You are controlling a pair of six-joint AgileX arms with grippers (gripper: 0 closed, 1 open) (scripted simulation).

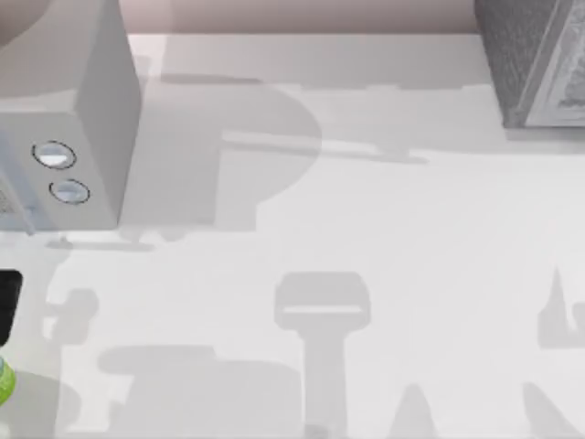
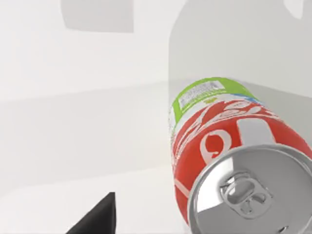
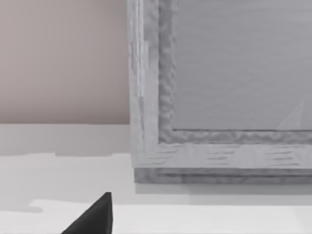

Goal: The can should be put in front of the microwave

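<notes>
Now | can (image 2: 229,146) upright beside left jaws; microwave (image 1: 64,137) apart

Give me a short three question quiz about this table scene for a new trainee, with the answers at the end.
1. True or false: the can has a red band next to its silver top.
2. In the top view, the microwave stands at which side of the table: A left, B right, C middle?
3. Fill in: in the top view, the can's lime-green edge peeks in at the bottom ____ corner.

Key: 1 true. 2 A. 3 left.
</notes>
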